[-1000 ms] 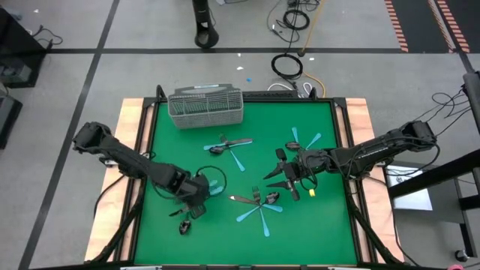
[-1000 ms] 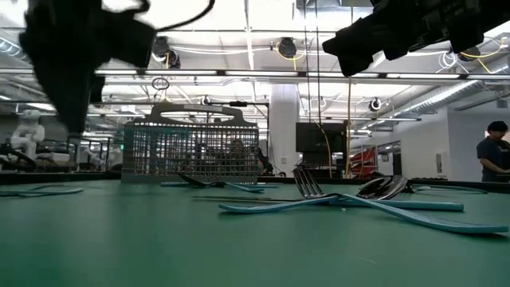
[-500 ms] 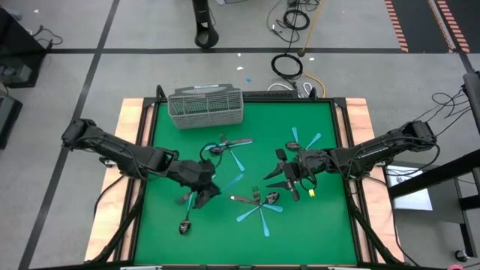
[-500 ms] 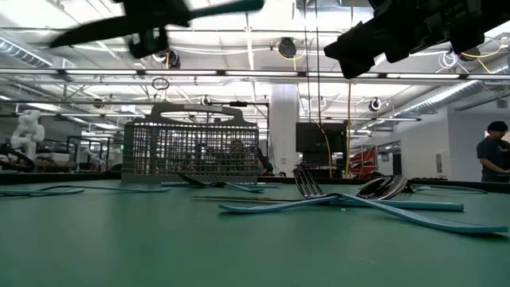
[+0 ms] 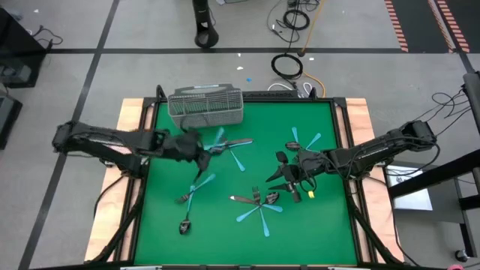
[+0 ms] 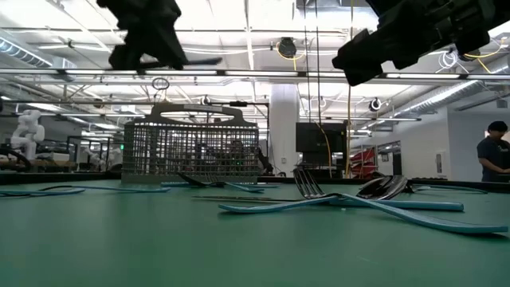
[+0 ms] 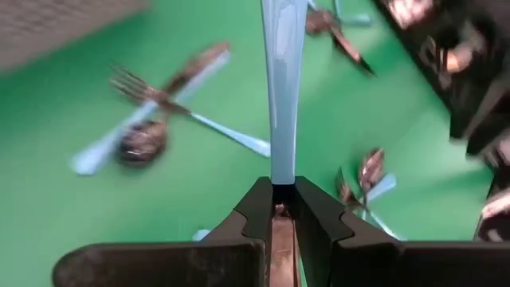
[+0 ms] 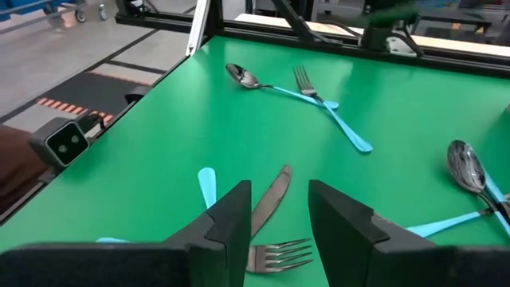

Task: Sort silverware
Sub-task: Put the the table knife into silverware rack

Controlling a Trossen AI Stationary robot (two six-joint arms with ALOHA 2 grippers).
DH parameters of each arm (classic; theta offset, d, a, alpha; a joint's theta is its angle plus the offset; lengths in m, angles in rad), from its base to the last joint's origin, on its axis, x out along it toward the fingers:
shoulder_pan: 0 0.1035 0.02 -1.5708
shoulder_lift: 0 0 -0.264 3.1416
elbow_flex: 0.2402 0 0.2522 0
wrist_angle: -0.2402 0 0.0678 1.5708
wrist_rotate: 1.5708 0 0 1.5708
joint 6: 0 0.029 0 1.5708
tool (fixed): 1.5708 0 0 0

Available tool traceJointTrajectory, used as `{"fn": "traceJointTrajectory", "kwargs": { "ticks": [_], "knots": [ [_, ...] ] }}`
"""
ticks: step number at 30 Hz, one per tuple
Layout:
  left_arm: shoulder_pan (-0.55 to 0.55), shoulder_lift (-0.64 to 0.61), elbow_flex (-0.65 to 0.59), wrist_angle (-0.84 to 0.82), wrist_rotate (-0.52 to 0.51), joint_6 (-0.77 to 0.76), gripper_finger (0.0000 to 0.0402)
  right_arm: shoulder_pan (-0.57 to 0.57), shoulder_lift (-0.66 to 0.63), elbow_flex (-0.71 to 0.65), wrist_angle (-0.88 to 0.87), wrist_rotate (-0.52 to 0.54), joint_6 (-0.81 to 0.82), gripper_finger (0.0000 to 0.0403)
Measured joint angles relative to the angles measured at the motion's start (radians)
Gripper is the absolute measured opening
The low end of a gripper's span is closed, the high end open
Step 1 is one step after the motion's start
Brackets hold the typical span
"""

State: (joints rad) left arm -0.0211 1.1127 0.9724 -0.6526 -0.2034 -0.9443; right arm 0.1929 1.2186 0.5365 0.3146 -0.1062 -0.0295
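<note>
Left gripper (image 7: 279, 209) pinches 1 blue handle (image 7: 282, 80)

Handle runs straight out from the fingers, toward the basket (image 5: 206, 106) — right gripper (image 8: 279, 215) parted, empty.

Bright green table top (image 5: 315, 225) edged with pale wood; grey wire-mesh basket (image 5: 206, 106); forks and spoons (image 5: 259, 204) part dark grey metal, part light blue handles; both arms black, the left gripper (image 7: 275, 209) pinching a light blue handle (image 7: 283, 88)

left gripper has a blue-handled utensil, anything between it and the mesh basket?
Yes, cutlery on the mat. The left gripper holds the blue-handled utensil in the air just short of the mesh basket. A fork, knife and spoon lie on the green mat between, and the basket's top is open.
</note>
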Motion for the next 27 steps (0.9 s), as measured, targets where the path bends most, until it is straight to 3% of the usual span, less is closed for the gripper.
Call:
{"fn": "traceJointTrajectory", "kwargs": {
  "ticks": [7,11,17,24,27],
  "knots": [
    [0.223,-0.043,0.269,-0.466,0.011,0.058,0.0035,0.006,0.000,0.000,0.005,0.000,-0.025,0.0118],
    [0.329,0.038,0.440,-0.629,0.066,0.150,0.0035,0.005,0.000,0.000,0.015,0.001,-0.038,0.0118],
    [0.452,0.234,0.605,-0.897,0.027,0.294,0.0035,0.005,0.000,0.000,0.026,0.001,-0.038,0.0118],
    [0.514,0.464,0.642,-0.914,-0.001,0.501,0.0035,0.004,0.000,0.000,0.025,0.003,-0.037,0.0118],
    [0.543,0.537,0.653,-0.918,0.068,0.530,0.0035,0.004,0.000,0.000,0.022,0.003,-0.036,0.0118]
  ]
}}
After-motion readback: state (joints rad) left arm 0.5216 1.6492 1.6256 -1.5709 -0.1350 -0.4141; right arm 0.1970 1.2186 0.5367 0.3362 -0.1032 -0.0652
